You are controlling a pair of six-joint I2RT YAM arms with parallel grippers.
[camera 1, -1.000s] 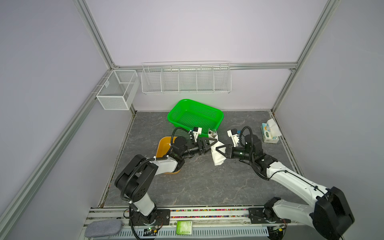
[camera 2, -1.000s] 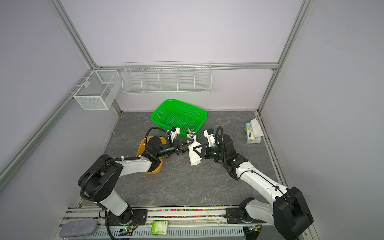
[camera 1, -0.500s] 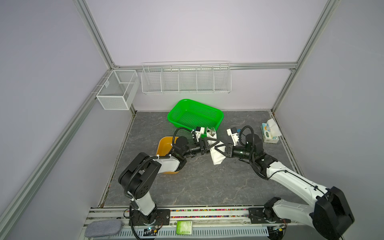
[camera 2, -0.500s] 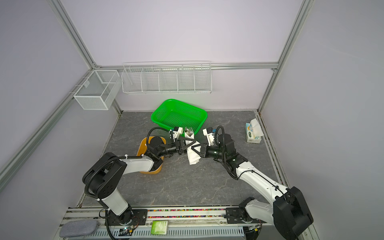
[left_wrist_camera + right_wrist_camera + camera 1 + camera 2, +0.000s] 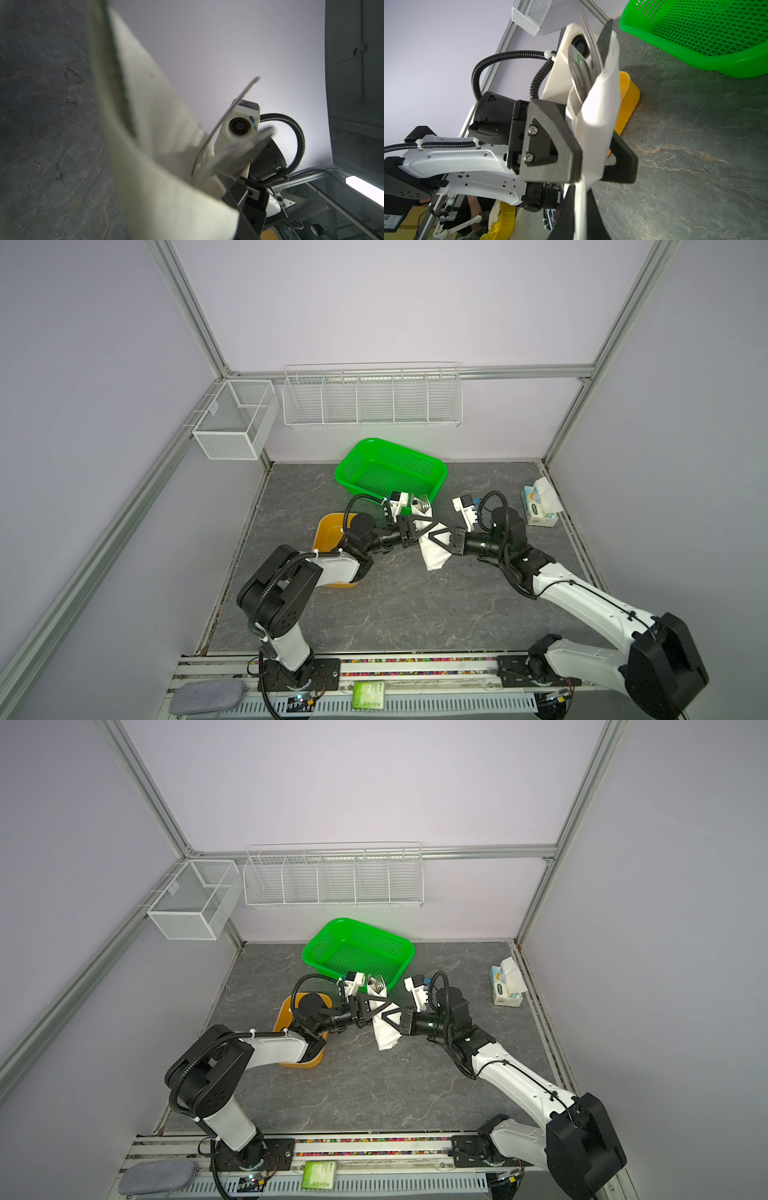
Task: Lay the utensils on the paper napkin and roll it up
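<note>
Both hands meet at the middle of the frame in both top views, on the rolled napkin [image 5: 434,558] [image 5: 384,1038]. The left hand [image 5: 424,526] [image 5: 376,1006] has its jaws drawn in on either side of the roll. In the right wrist view this left hand [image 5: 596,166] presses the paper from both sides, with one finger partly behind the napkin [image 5: 600,108]. The right hand [image 5: 436,537] [image 5: 388,1017] has its jaws together on a thin fold of the same paper, which shows at the bottom of the right wrist view [image 5: 580,212].

The utensils [image 5: 424,502] [image 5: 376,982] stand in the roll's upper end, just below the green basket [image 5: 442,475]. Up close I can pick out the spoon [image 5: 579,72], the fork [image 5: 589,41] and the knife [image 5: 605,35]. Their handles are buried in the paper.

The roll slants down to the right over the grey surface [image 5: 415,605]. I cannot tell whether its lower end touches it.

In the left wrist view the napkin [image 5: 166,207] sits so near the lens that it is a pale blur across the middle. The utensils [image 5: 232,153] are smeared there, and the left hand's own fingers do not show.

A yellow tub [image 5: 328,531] lies half under the left arm, and a tissue pack [image 5: 538,506] sits at the right edge.
</note>
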